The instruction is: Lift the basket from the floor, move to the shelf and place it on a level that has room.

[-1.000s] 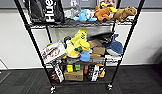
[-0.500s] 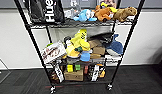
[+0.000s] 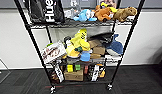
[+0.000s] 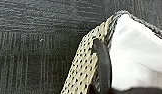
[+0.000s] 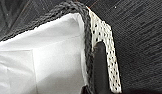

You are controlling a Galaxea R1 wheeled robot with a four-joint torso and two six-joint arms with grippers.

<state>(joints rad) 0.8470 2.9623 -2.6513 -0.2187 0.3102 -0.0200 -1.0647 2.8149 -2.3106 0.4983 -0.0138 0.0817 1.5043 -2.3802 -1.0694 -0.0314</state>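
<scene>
**Basket held at both ends; robot halted facing the shelf**

The basket (image 4: pixel 94 67) is carried between the arms, clear above the floor (image 4: pixel 34 45). At one end a dark finger of the left gripper (image 4: pixel 103 67) lies against the woven wall under the braided rim, closed on the basket. At the other end the right gripper (image 5: pixel 98 67) is likewise clamped over the rim.

Change: none. The head view matches the pictures of the past second, so the base is at rest squarely before the shelf (image 3: pixel 30 37).

Edges and room: the tier with the black Huel bag (image 3: pixel 47 10) and plush toys (image 3: pixel 107 11) is crowded edge to edge. The tiers below are also full. The uppermost level is hidden above the frame. My judgement is that a high lift between the posts is required.
</scene>
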